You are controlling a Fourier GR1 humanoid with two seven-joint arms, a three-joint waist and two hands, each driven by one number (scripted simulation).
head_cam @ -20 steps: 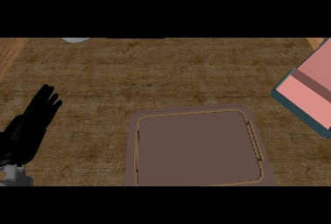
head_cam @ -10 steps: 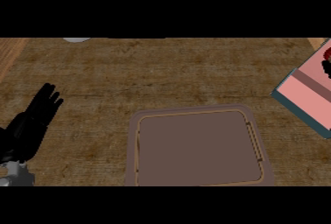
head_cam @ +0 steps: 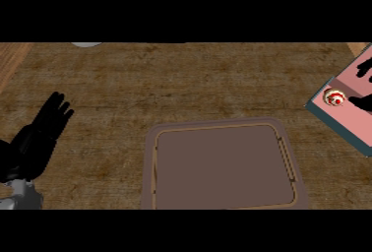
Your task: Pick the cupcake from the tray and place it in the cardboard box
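The cupcake (head_cam: 335, 97), with white frosting and a red top, is inside the pink cardboard box (head_cam: 340, 119) at the right edge. Black parts of my right hand (head_cam: 362, 104) show over the box just right of the cupcake; most of the hand is cut off by the view's edge. I cannot tell whether it touches the cupcake. The brown tray (head_cam: 218, 124) lies at the lower middle with nothing on it. My left hand (head_cam: 40, 140) rests open at the left edge, fingers pointing up, away from the tray.
A small pale object (head_cam: 87, 44) peeks in at the top left edge. The counter's wooden top runs between the tray and the box. A lighter wood strip (head_cam: 10, 61) borders the far left.
The cupcake and black parts of my right hand have come into view over the box, the cupcake shifting down and left. My left hand has barely moved.
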